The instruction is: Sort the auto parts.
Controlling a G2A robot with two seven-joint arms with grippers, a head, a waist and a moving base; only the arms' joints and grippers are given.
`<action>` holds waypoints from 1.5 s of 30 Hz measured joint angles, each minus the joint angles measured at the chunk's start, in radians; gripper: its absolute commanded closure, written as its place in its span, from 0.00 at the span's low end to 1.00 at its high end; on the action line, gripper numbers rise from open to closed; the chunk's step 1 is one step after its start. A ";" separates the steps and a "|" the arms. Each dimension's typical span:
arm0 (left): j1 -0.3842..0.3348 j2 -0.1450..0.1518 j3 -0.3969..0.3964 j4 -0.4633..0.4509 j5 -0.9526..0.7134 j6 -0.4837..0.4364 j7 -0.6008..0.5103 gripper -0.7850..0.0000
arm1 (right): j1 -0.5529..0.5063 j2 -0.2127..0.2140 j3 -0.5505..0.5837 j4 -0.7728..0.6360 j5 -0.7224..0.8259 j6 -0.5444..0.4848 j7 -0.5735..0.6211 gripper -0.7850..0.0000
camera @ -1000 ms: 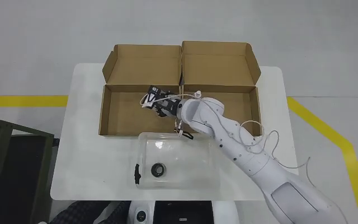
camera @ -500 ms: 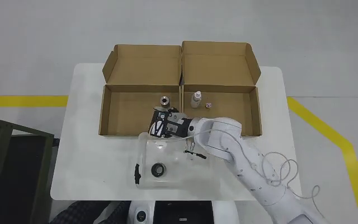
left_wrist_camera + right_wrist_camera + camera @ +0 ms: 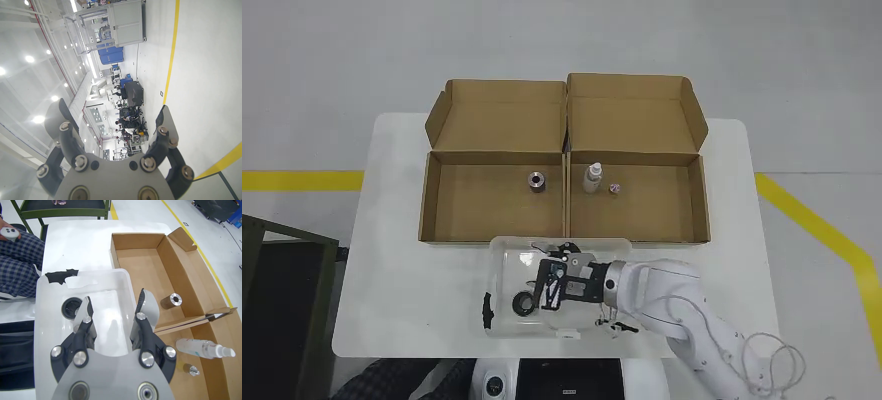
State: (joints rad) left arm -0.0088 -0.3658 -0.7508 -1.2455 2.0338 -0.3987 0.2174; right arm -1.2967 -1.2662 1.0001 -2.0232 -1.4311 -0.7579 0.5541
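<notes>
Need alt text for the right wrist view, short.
The right gripper, fingers open and empty, hangs over a clear plastic bin holding a black ring-shaped part. Beside it, one cardboard box holds a metal cylinder, a second box a spray bottle.

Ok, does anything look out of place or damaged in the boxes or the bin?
A white spray bottle sits beside a small metal part in one cardboard box; hardly an auto part. The clear bin has a ragged black patch on its rim.
</notes>
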 measured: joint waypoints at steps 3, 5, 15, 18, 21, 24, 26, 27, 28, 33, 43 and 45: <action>0.000 0.000 0.000 0.000 0.000 0.000 0.000 0.00 | -0.027 0.008 0.012 -0.012 -0.008 -0.013 -0.014 0.47; 0.000 0.000 0.000 0.000 0.000 0.000 0.000 0.00 | -0.044 0.013 0.016 -0.019 -0.015 -0.021 -0.020 0.46; 0.000 0.000 0.000 0.000 0.000 0.000 0.000 0.00 | -0.112 0.035 0.007 -0.010 -0.063 -0.078 -0.038 0.37; 0.000 0.000 0.000 0.000 0.000 0.000 0.000 0.00 | -0.110 0.037 -0.004 0.013 -0.076 -0.077 -0.045 0.37; 0.000 0.000 0.000 0.000 0.000 0.000 0.000 0.00 | -0.096 0.037 -0.021 0.041 -0.086 -0.070 -0.051 0.38; 0.000 0.000 0.000 0.000 0.000 0.000 0.000 0.00 | -0.076 0.035 -0.044 0.068 -0.095 -0.062 -0.052 0.38; 0.000 0.000 0.000 0.000 0.000 0.000 0.000 0.00 | -0.063 0.033 -0.058 0.083 -0.099 -0.055 -0.054 0.38; 0.000 0.000 0.000 0.000 0.000 0.000 0.000 0.00 | -0.054 0.031 -0.067 0.094 -0.101 -0.051 -0.055 0.38; 0.000 0.000 0.000 0.000 0.000 0.000 0.000 0.00 | -0.048 0.030 -0.074 0.101 -0.102 -0.047 -0.055 0.38; 0.000 0.000 0.000 0.000 0.000 0.000 0.000 0.00 | -0.020 0.026 -0.112 0.136 -0.103 -0.043 -0.058 0.36; 0.000 0.000 0.000 0.000 0.000 0.000 0.000 0.00 | 0.028 0.014 -0.186 0.188 -0.111 -0.029 -0.066 0.36; 0.000 0.000 0.000 0.000 0.000 0.000 0.000 0.00 | 0.040 0.010 -0.203 0.200 -0.111 -0.023 -0.069 0.36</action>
State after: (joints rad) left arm -0.0088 -0.3658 -0.7508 -1.2455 2.0338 -0.3987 0.2174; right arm -1.2563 -1.2559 0.7971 -1.8229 -1.5423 -0.7805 0.4853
